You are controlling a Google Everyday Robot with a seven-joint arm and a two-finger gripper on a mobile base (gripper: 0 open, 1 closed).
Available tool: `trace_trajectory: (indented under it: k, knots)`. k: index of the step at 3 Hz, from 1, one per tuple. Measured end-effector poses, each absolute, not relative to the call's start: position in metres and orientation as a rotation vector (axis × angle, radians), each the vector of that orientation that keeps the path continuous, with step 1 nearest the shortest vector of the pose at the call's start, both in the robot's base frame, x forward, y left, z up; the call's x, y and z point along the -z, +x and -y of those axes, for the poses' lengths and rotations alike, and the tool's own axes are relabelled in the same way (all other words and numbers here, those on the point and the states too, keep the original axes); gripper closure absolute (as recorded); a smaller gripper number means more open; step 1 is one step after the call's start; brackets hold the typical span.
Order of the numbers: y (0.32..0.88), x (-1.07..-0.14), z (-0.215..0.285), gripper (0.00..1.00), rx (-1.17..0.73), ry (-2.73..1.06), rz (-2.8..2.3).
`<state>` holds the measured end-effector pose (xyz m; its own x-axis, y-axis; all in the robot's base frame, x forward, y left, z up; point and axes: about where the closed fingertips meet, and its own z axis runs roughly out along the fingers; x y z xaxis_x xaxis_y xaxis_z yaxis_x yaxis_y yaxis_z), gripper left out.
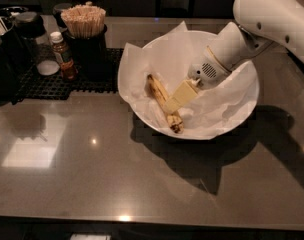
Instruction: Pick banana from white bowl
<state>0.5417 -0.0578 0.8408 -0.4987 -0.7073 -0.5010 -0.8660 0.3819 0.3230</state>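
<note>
The white bowl stands on the grey counter, right of centre, lined with crinkled white paper. The banana lies in its left half, yellow with brown spots and a dark end pointing toward the front rim. My white arm comes in from the upper right and reaches down into the bowl. The gripper is low inside the bowl, right at the banana's middle, and its pale yellow end overlaps the fruit. The middle of the banana is hidden behind it.
A black mat at the back left carries a small brown sauce bottle, a dark cup of wooden sticks and black containers. The counter's front edge runs along the bottom of the view.
</note>
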Motion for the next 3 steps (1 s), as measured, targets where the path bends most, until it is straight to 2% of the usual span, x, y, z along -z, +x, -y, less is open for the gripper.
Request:
trace_trajectory:
  k: [1, 3]
  knots:
    - [0.5417, -0.8403, 0.0576, 1.00, -0.808, -1.387, -2.366]
    - [0.5433, -0.8436, 0.0604, 1.00, -0.795, -1.368, -2.361]
